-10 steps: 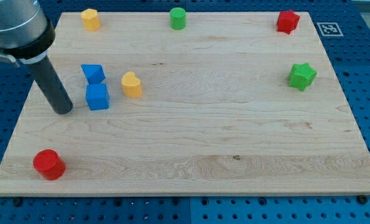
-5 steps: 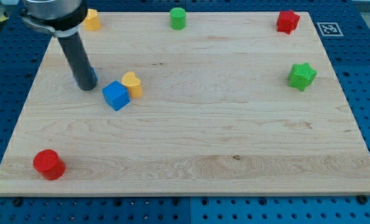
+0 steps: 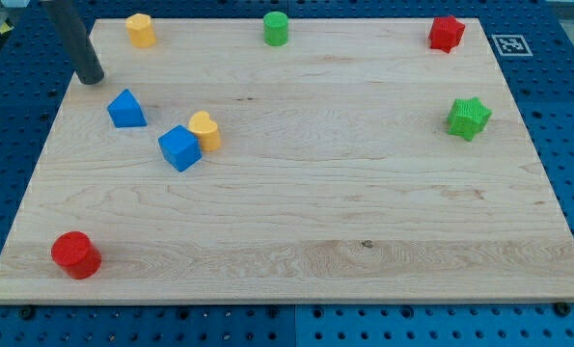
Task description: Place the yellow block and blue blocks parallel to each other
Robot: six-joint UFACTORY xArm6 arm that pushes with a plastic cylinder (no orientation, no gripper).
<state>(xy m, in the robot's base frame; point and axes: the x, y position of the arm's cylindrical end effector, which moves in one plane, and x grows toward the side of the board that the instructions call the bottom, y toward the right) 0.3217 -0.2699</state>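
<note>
A yellow rounded block (image 3: pixel 205 131) lies left of centre on the wooden board (image 3: pixel 364 193). A blue cube (image 3: pixel 179 147) touches its lower left side. A blue wedge-like block (image 3: pixel 126 109) lies apart, further to the view's left. My tip (image 3: pixel 92 79) rests near the board's left edge, up and left of the blue wedge-like block, not touching it.
A second yellow block (image 3: pixel 140 30) sits at the top left, a green cylinder (image 3: pixel 276 28) at the top middle, a red block (image 3: pixel 447 34) at the top right, a green star (image 3: pixel 468 118) at the right, a red cylinder (image 3: pixel 75 254) at the bottom left.
The blue cube was pushed right against the yellow block. The blue wedge-like block shifted left. My tip moved from beside the cube up to the top left.
</note>
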